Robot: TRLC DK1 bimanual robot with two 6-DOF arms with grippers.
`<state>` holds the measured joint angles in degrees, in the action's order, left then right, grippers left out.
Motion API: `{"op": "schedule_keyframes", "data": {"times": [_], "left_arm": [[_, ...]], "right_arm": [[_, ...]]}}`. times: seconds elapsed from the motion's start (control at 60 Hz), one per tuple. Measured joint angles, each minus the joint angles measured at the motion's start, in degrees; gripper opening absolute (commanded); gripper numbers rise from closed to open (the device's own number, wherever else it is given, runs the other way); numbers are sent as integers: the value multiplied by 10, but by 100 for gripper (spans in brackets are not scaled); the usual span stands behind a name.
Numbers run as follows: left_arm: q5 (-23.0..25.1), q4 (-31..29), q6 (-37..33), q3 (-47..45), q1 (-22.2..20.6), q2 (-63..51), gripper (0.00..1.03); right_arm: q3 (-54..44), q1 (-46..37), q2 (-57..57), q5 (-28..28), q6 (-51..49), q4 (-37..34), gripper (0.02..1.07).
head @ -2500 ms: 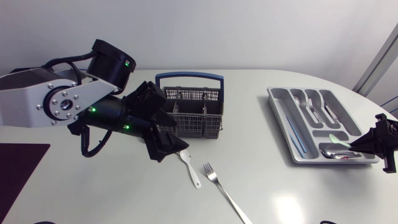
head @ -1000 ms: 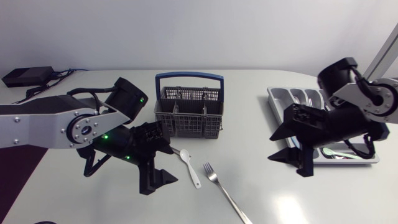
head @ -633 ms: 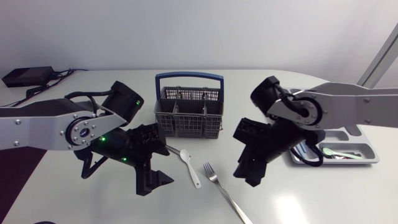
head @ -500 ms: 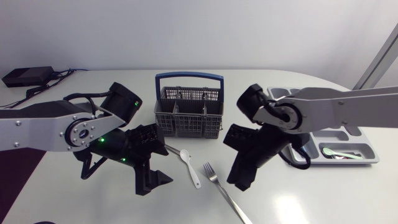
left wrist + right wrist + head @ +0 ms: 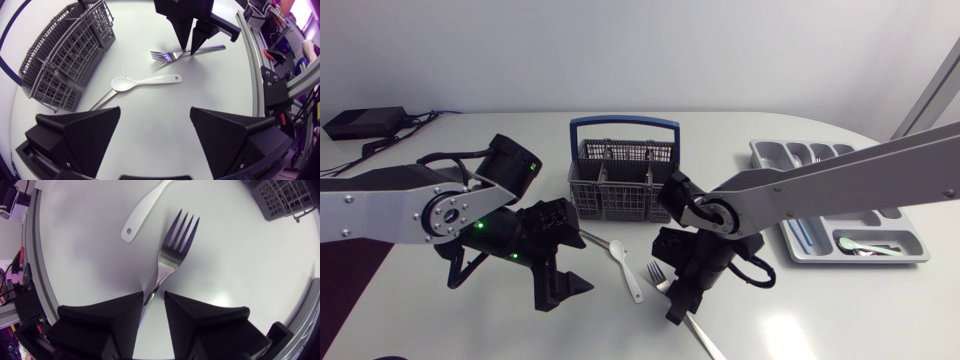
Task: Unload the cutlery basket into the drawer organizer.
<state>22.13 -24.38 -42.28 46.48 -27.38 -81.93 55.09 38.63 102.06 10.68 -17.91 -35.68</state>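
A steel fork (image 5: 703, 338) lies on the table in front of the grey cutlery basket (image 5: 625, 185). My right gripper (image 5: 677, 306) has come down over its handle. In the right wrist view the fork (image 5: 172, 245) runs into the narrow gap of the right gripper (image 5: 153, 311), open, with a sliver of table on each side. A white spoon (image 5: 625, 266) lies just left of the fork. My left gripper (image 5: 155, 140) hovers wide open and empty, short of the spoon (image 5: 145, 81). The grey organizer (image 5: 772, 168) sits at the far right.
A thin metal handle (image 5: 102, 100) lies between the basket (image 5: 65, 55) and the spoon's bowl. The organizer holds several pieces, among them a pale green spoon (image 5: 865, 243). A dark mat (image 5: 345, 275) covers the table's left edge.
My right arm swung from the organizer across the table and came down over the fork's handle, its fingers narrowing. My left arm drew back a little from the basket and stays open.
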Motion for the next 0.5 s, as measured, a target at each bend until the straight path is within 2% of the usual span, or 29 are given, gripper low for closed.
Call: {"op": "schedule_keyframes", "data": {"times": [0.183, 0.5], "left_arm": [[0, 1, -1, -4, 3, 0, 98], [0, 1, -2, -8, 7, 0, 98]], "right_arm": [[0, 15, 2, -39, 26, 20, 8], [-26, 11, -19, -64, 29, 48, 8]]}}
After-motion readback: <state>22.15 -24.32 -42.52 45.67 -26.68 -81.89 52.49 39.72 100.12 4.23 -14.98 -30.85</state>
